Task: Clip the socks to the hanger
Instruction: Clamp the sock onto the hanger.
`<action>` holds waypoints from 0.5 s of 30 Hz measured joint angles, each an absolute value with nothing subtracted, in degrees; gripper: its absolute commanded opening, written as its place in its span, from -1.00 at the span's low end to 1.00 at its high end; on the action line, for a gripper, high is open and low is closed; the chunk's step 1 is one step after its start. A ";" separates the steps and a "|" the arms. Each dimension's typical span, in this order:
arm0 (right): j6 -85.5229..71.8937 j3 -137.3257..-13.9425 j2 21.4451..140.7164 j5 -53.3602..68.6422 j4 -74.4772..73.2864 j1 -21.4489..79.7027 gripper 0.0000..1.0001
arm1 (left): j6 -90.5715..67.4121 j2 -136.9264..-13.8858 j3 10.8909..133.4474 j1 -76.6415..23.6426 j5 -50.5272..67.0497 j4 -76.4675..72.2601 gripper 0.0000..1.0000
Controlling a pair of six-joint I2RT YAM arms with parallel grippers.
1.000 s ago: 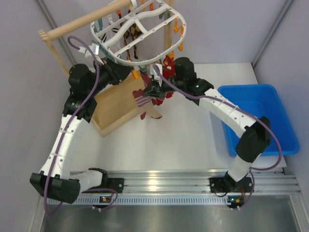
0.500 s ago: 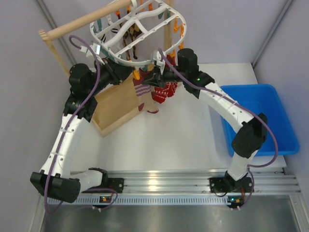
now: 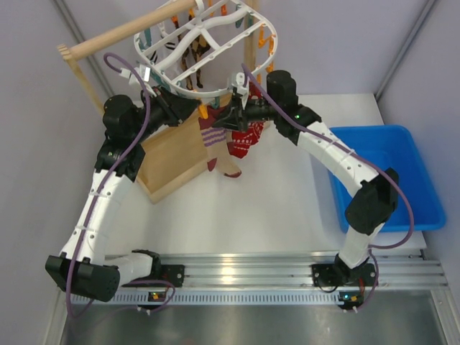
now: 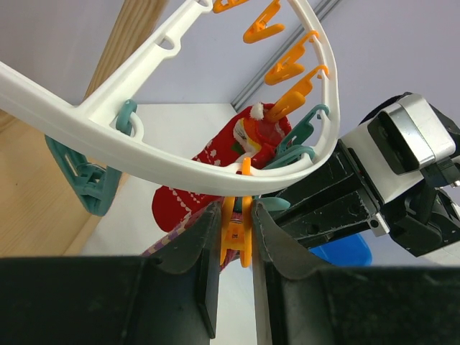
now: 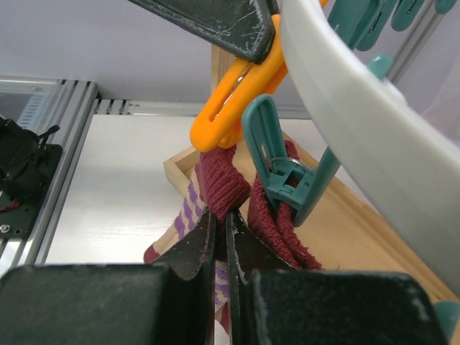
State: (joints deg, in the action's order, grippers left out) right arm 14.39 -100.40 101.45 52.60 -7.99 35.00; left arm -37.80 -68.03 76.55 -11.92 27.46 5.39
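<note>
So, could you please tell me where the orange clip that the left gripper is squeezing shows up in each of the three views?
Top external: the orange clip sits upper centre-left, under the hanger's near rim.
Left wrist: lower centre, pinched in the left gripper.
Right wrist: upper centre, above the striped sock's cuff.
Shared landmark: the white hanger, in all three.

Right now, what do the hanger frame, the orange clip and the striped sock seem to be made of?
Hanger frame: white plastic, probably moulded; smooth and slightly glossy.
Orange clip: plastic too, by its even colour and sheen.
Sock: knitted fabric, matte; ribbed stitches show on the dark red cuff.
</note>
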 measured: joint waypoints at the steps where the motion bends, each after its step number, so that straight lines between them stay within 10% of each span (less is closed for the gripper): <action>1: 14.48 -100.55 101.45 53.01 -8.43 35.00 -1.00 | -37.78 -68.03 76.55 -11.94 27.46 5.34 -1.00; 15: 16.23 -100.64 101.45 54.94 -10.72 35.14 -1.00 | -37.78 -68.03 76.38 -11.92 27.66 4.95 -1.00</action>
